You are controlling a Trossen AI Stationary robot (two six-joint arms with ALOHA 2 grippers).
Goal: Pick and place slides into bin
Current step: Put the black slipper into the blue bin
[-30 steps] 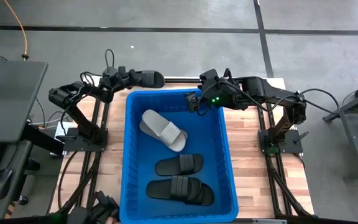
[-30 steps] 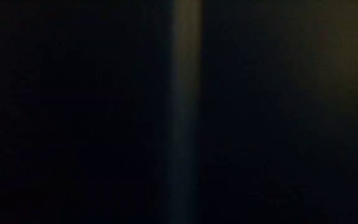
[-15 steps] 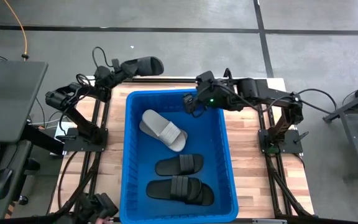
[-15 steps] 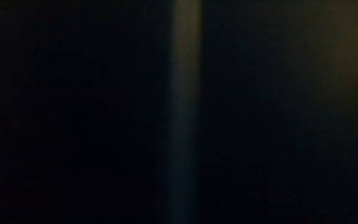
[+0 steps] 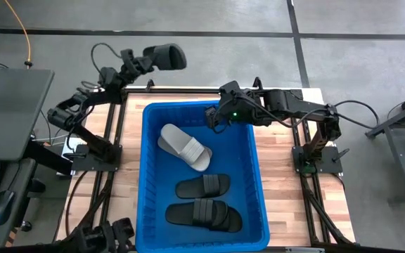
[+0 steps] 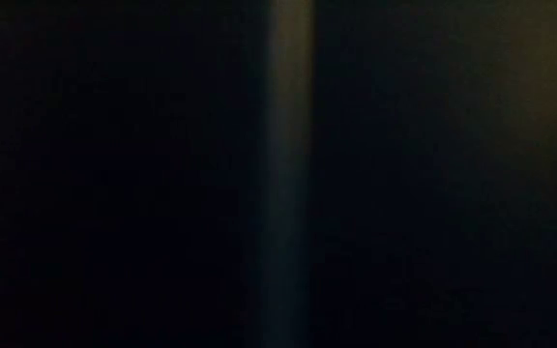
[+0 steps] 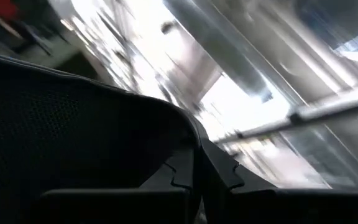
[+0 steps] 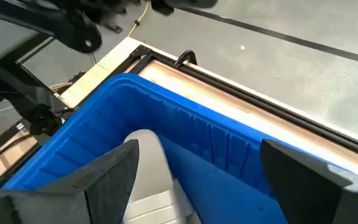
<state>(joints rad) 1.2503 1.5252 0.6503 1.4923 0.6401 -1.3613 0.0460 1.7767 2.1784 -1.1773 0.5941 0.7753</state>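
We see the blue bin [image 5: 201, 176] sitting in the middle of the wooden table [image 5: 287, 190] with slides already lying in it: two light grey slides, one on the other, nearest the far wall and, toward the near end, black slides [image 5: 204, 204] lying close together, at least three by our count. One more black slide [image 5: 163, 55] is not yet in: the left gripper [image 5: 138, 62] has its fingers clamped on one end of it and carries it raised beyond the table's far edge, past the bin's far left corner, the arm stretched up and away from its base. Its wrist camera shows us the dark sole filling the left and lower part of the picture, with a bright blur beyond. The right gripper [image 5: 214, 117] hangs just over the bin's far rim, fingers spread wide and holding nothing, the arm reaching in from the right side of the table. We judge the job well along, with the carried slide left to bring over the bin and release. No other loose slide shows on the table; the low camera gives us only darkness.
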